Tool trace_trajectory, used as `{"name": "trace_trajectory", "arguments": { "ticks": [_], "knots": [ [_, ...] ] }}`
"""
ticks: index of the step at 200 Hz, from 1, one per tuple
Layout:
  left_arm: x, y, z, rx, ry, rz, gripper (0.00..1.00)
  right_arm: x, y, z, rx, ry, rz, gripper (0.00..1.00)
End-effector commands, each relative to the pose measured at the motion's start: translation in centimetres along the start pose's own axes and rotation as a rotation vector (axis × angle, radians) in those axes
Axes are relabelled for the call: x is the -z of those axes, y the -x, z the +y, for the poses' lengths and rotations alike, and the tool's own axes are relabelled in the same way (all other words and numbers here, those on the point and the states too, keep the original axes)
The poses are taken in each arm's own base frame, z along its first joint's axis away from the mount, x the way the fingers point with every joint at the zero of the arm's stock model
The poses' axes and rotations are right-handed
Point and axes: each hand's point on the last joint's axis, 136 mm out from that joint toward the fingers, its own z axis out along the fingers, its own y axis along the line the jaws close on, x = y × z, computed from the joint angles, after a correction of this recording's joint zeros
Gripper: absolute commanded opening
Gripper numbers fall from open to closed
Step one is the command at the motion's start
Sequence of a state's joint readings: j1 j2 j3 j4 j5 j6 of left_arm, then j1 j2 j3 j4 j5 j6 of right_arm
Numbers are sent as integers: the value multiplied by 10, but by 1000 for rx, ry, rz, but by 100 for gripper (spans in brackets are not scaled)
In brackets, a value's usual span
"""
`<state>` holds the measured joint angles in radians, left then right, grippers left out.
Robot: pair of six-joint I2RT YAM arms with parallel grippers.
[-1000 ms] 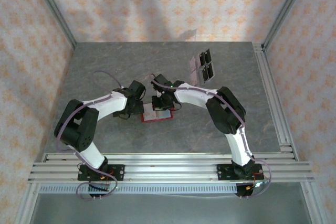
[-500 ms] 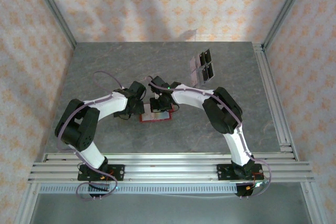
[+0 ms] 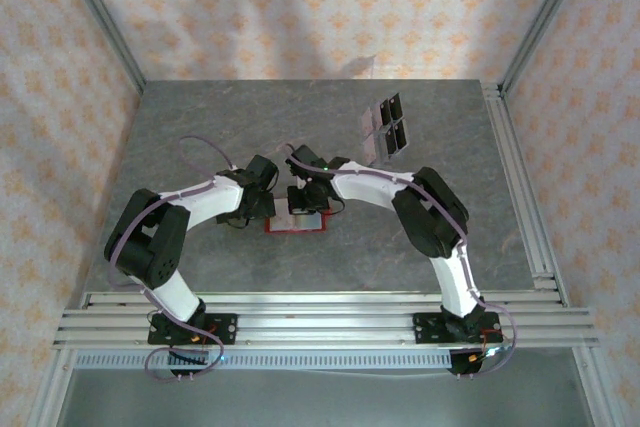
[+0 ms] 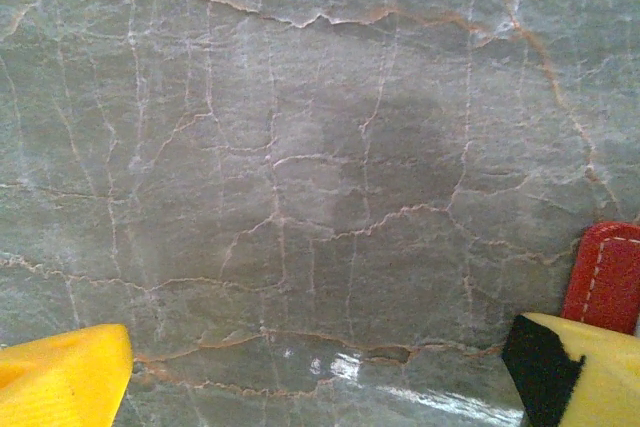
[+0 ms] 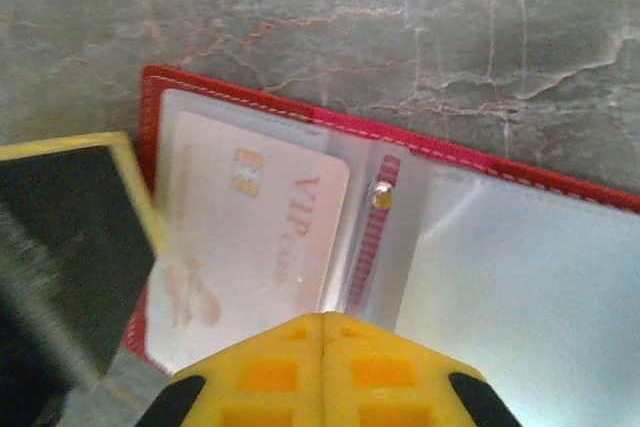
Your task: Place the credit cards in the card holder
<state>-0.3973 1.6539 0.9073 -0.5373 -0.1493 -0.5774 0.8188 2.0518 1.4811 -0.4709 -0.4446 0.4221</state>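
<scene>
The red card holder (image 3: pixel 297 225) lies open on the table between my two grippers. In the right wrist view the holder (image 5: pixel 450 152) shows its pale lining and a small clasp. A pale pink credit card (image 5: pixel 262 222) marked VIP with a gold chip rests on its left half; I cannot tell whether it is under the clear sleeve. My right gripper (image 5: pixel 322 332) is shut, its tips just over the card's lower edge near the fold. My left gripper (image 4: pixel 320 377) is open, and its right finger (image 4: pixel 575 372) sits at the holder's red edge (image 4: pixel 608 277).
A clear plastic stand (image 3: pixel 385 127) holding dark cards is at the back right of the grey marble table (image 3: pixel 200 137). Metal rails run along the table's right side (image 3: pixel 520 187) and its near edge.
The right gripper and the card holder shifted slightly to the left. The left arm has hardly moved.
</scene>
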Motion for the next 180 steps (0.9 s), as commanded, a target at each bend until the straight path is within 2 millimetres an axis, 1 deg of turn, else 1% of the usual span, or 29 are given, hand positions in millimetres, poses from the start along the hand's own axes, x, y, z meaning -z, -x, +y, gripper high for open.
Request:
{"name": "trace_trajectory", "arguments": {
  "ticks": [1, 17, 30, 54, 75, 90, 124, 142, 180],
  "knots": [
    [11, 2, 12, -1, 43, -15, 100, 40, 18, 6, -10, 27, -91, 18],
    [19, 6, 18, 4, 56, -34, 100, 43, 20, 2, -18, 18, -94, 19],
    [25, 9, 23, 6, 62, -48, 100, 41, 19, 3, -17, 19, -81, 19],
    [27, 6, 26, -3, 61, -46, 100, 28, 14, 4, -22, 26, -49, 10],
    [23, -1, 26, -5, 44, -34, 100, 15, 6, 4, -15, 16, -19, 3],
    [19, -7, 24, -8, 30, -21, 100, 7, 0, 3, -13, 5, 3, 0],
    [12, -17, 19, -21, -1, 7, 100, -5, -11, -4, -13, -32, 23, 0],
    [8, -20, 16, -29, -11, 20, 100, -9, -15, -5, -13, -39, 33, 0],
    [3, -23, 10, -43, -22, 36, 100, -10, -17, -10, -12, -61, 31, 0]
  ]
}}
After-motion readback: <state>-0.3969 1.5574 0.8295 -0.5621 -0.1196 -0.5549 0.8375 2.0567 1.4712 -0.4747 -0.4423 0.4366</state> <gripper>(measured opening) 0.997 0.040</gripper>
